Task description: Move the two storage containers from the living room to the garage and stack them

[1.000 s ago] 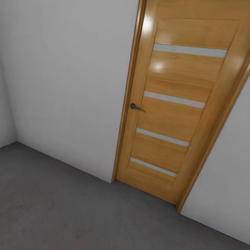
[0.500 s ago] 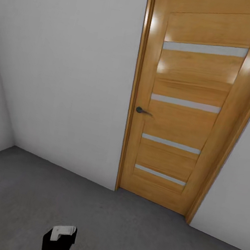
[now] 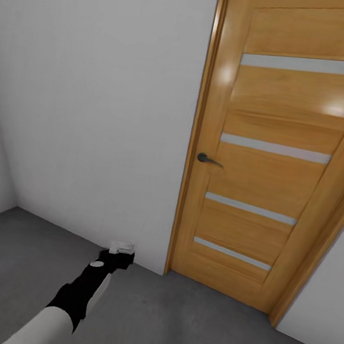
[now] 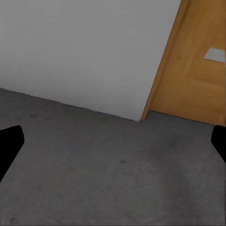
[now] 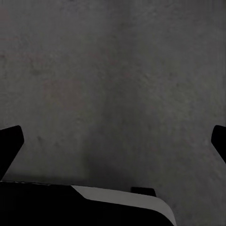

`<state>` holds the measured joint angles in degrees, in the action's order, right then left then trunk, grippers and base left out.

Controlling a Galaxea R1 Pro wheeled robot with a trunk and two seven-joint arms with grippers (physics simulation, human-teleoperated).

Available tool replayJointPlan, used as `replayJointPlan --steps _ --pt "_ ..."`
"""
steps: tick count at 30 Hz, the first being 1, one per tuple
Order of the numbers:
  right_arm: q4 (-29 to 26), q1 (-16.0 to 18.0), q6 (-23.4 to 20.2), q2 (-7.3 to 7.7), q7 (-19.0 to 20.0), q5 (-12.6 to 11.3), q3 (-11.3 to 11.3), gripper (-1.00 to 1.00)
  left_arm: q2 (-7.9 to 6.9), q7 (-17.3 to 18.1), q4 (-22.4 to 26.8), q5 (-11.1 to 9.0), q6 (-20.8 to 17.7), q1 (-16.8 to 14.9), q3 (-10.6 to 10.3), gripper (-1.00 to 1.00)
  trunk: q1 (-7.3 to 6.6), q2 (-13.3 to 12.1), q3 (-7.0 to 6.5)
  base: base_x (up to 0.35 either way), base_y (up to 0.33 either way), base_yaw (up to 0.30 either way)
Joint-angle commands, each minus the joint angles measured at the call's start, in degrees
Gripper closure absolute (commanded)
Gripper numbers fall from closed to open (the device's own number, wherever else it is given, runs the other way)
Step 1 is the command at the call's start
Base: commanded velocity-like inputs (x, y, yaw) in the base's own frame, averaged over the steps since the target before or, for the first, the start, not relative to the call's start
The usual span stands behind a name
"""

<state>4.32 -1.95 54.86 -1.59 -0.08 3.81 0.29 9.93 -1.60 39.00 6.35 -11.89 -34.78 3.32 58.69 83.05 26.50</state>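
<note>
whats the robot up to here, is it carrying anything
Nothing is being carried right now. The robot faces a wooden door with a dark handle, shut in a pale wall. Its left arm reaches out low over the grey floor, and the left gripper is open and empty. The right gripper is open too, pointing at bare floor. No containers are in sight.

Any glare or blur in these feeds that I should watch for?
Head view: bright glare patches on the wooden door, soft but legible picture. Left wrist view: mildly blurred, evenly lit wall and floor. Right wrist view: dim, mottled grey floor, no glare.
</note>
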Motion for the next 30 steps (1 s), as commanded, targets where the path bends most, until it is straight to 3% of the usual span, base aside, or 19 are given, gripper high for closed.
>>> replayJointPlan --steps 1,3,6,11,14,30 --pt "0.07 0.03 0.2 0.0 -0.01 0.13 -0.02 -1.0 0.06 0.09 -5.39 0.6 -0.52 -2.0 0.21 -1.0 0.03 0.03 0.05 0.314 0.18 0.0" --pt "0.07 0.04 0.22 0.0 -0.01 0.14 -0.02 -1.0 0.06 0.1 -10.03 0.57 -0.51 -3.32 0.25 -1.0 0.03 0.03 0.05 0.313 0.183 0.0" --pt "0.07 0.02 0.24 0.0 -0.01 0.15 -0.02 -1.0 0.06 0.09 -12.32 0.52 0.83 -4.0 0.29 -1.0 0.03 0.03 0.05 0.217 0.154 0.0" --pt "0.07 0.03 0.25 0.0 0.2 0.15 -0.02 -1.0 0.06 0.1 -12.98 0.43 11.34 -4.1 0.76 -1.0 0.03 0.03 0.05 0.049 0.027 0.0" --pt "0.07 0.04 0.23 0.0 0.4 0.13 -0.02 -1.0 0.06 0.1 -13.16 0.42 13.66 -4.02 0.8 -1.0 0.03 0.03 0.05 0.007 0.004 -0.003" --pt "0.07 0.05 0.24 0.0 0.52 0.06 -0.06 -1.0 0.06 0.54 -13.52 0.71 14.24 -3.98 -0.33 -1.0 0.03 0.03 0.05 0.001 0.0 -0.244"
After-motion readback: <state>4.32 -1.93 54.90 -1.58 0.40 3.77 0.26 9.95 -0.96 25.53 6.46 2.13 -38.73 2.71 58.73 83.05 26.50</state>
